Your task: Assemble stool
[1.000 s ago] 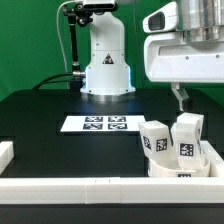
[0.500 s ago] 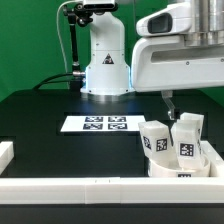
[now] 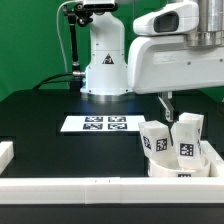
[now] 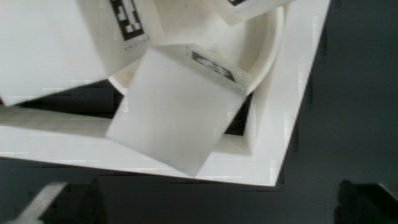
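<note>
Fingers [image 3: 168, 103] hang spread wide and empty above the stool parts, one dark tip showing in the exterior view under the big white wrist housing, which fills more of the upper right than it did a second ago: the arm has shifted slightly toward the exterior view's left and nearer to the camera, and the tip still sits over the middle of the cluster. That reads as the arm lining itself up for a first pick, with nothing yet gripped and no part yet fitted. The stool's pieces are gathered at the exterior view's near right: the round seat disc [image 3: 160, 170] lies flat, with several blocky legs [image 3: 153, 139] standing or leaning on and against it, their black-and-white tags facing the camera. The wrist view looks down at close range on one tilted leg [image 4: 178, 105] lying across the pale curved rim of the disc, inside the corner of the white border bar [image 4: 107, 135]. The surface [image 3: 60, 150] is matte black; the marker board [image 3: 93, 124] lies flat at its middle, well apart from the parts. Behind it stands the robot's white base [image 3: 105, 70], against a green backdrop [image 3: 30, 40].
</note>
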You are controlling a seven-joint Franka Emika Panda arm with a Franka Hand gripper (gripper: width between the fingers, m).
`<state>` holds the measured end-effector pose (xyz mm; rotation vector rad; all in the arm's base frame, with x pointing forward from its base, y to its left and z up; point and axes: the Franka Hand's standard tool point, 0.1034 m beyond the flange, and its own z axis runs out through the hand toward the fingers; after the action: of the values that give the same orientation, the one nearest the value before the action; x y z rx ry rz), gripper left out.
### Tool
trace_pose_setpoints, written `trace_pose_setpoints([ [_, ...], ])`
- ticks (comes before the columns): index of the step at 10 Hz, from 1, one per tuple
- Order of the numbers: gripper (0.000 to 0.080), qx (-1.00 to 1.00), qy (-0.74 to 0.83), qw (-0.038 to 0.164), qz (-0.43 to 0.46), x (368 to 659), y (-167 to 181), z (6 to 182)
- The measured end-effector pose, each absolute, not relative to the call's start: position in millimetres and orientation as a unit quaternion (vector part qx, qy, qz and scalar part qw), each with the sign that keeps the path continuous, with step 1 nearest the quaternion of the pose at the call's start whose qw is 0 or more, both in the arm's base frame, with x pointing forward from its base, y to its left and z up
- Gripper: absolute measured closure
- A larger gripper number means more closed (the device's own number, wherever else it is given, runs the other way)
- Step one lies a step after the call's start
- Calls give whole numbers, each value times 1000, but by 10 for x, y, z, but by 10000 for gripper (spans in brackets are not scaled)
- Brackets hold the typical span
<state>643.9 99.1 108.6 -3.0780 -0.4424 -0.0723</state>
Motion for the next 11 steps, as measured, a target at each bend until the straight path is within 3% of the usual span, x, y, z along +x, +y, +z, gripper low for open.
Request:
trace_pose_setpoints([
  [5,150,-940,-342,-10,-9,6414,951,956],
  [10,150,-909,-417,-25,-1,6398,876,866],
  [11,288,-909,-416,-25,1,6390,868,843],
])
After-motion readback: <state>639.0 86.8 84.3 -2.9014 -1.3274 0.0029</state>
